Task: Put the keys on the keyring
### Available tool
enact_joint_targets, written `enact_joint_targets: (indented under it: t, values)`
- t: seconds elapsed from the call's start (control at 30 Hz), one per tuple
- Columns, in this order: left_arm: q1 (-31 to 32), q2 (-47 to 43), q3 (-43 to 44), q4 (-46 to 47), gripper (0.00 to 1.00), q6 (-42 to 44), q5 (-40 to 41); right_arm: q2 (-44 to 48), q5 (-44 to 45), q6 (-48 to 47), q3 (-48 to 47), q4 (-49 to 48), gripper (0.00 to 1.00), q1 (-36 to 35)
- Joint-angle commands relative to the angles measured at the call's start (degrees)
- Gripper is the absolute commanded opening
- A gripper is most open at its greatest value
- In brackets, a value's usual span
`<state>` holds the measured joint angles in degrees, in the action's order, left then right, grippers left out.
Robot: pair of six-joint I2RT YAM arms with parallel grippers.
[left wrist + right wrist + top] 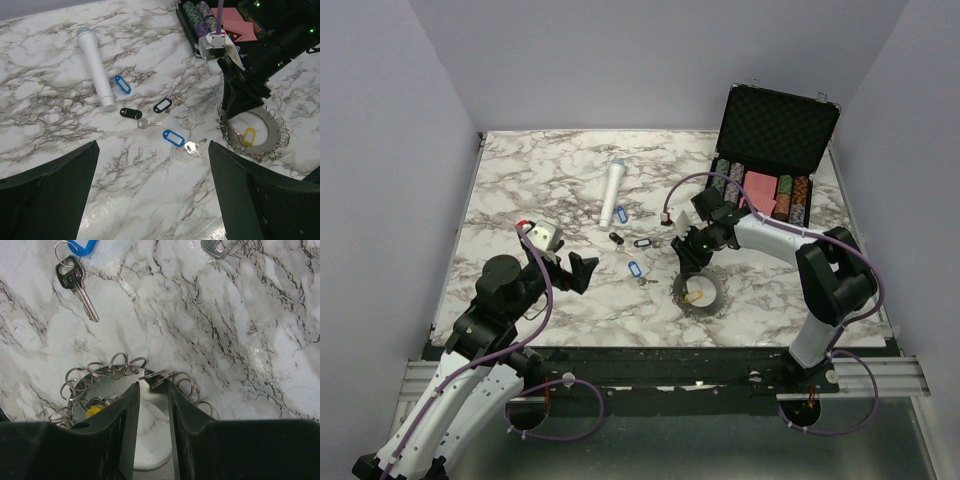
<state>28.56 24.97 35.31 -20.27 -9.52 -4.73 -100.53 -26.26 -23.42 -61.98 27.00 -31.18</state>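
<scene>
The keyring point(698, 292), a flat grey toothed ring hung with small split rings, lies right of centre, with a yellow-tagged key point(249, 136) in its centre hole. My right gripper point(153, 385) points down over its far rim, jaws narrowly open astride the metal band point(107, 380), not visibly clamping it. To the ring's left lie several keys loose on the marble: a blue-tagged one point(174, 137) nearest, two black-tagged ones point(162, 105) point(131, 113), and a further blue tag point(122, 84). Wide open with nothing between its fingers, my left gripper point(578, 272) hovers left of the keys.
A white cylinder point(613, 193) lies behind the keys, next to the far blue tag. An open black case point(775, 150) with rows of poker chips stands at the back right, close behind the right arm. Grey walls enclose the table.
</scene>
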Motion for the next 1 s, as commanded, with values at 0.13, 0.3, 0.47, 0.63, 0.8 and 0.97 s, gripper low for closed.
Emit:
enact_joint_targets:
  t: [0.13, 0.3, 0.47, 0.63, 0.8, 0.97]
  values:
    - [-0.43, -0.10, 0.11, 0.32, 0.99, -0.24, -0.54, -0.98, 2.53, 1.36, -0.51, -1.16, 0.31, -0.64]
    - [-0.43, -0.19, 0.11, 0.41, 0.99, -0.24, -0.63, -0.72, 2.53, 1.97, -0.52, -1.52, 0.27, -0.72]
    - [-0.61, -0.27, 0.02, 0.41, 0.99, -0.32, -0.63, -0.90, 2.01, 2.85, -0.60, -1.95, 0.27, -0.73]
    - [-0.61, -0.19, -0.06, 0.50, 0.99, -0.24, -0.80, -1.07, 2.09, 3.20, -0.69, -2.22, 0.31, -0.73]
    - [-0.61, -0.27, -0.07, 0.50, 0.99, -0.32, -0.89, -1.33, 2.79, 3.82, -0.60, -2.66, 0.32, -0.64]
    - [-0.52, -0.19, 0.02, 0.50, 0.99, -0.24, -0.98, -1.77, 3.41, 4.17, -0.51, -2.92, 0.33, -0.90]
